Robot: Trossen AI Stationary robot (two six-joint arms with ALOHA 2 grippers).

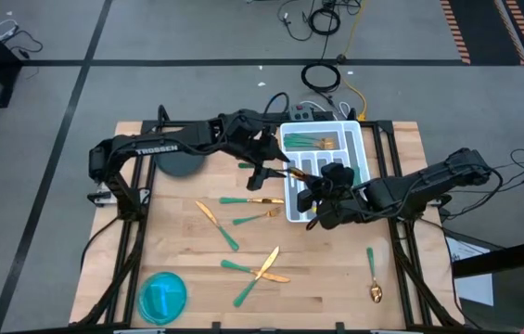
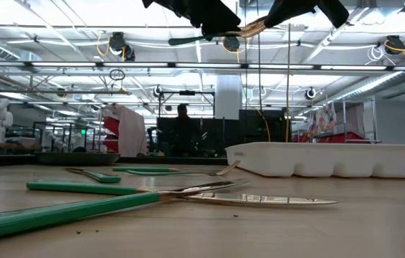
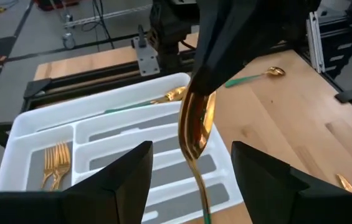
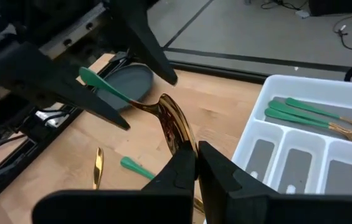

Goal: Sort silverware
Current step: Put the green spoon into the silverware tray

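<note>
A spoon (image 4: 163, 115) with a gold bowl and teal handle hangs in the air over the left edge of the white divided tray (image 1: 350, 139). My right gripper (image 4: 195, 165) is shut on it. My left gripper (image 3: 191, 180) is open. Its two fingers stand on either side of the spoon's neck and handle (image 4: 101, 84), with gaps showing in the left wrist view. More silverware lies flat on the table: two knives, a fork and a crossed pair (image 1: 262, 269). Forks (image 3: 54, 165) lie in one tray compartment. My right gripper pinches the spoon's bowl (image 4: 179, 134) between its two fingers, at the bowl's tip end. The fingers come from the table's right, slanting down. The spoon is lifted clear and roughly level, its teal handle (image 2: 188, 41) pointing toward the left gripper.
A teal bowl (image 1: 162, 297) stands at the near left and a dark round plate (image 1: 180, 162) at the far left. A lone spoon (image 1: 373, 278) lies near the right edge. Another spoon (image 3: 172, 94) rests in a tray compartment. Bare wood shows at the table's middle left.
</note>
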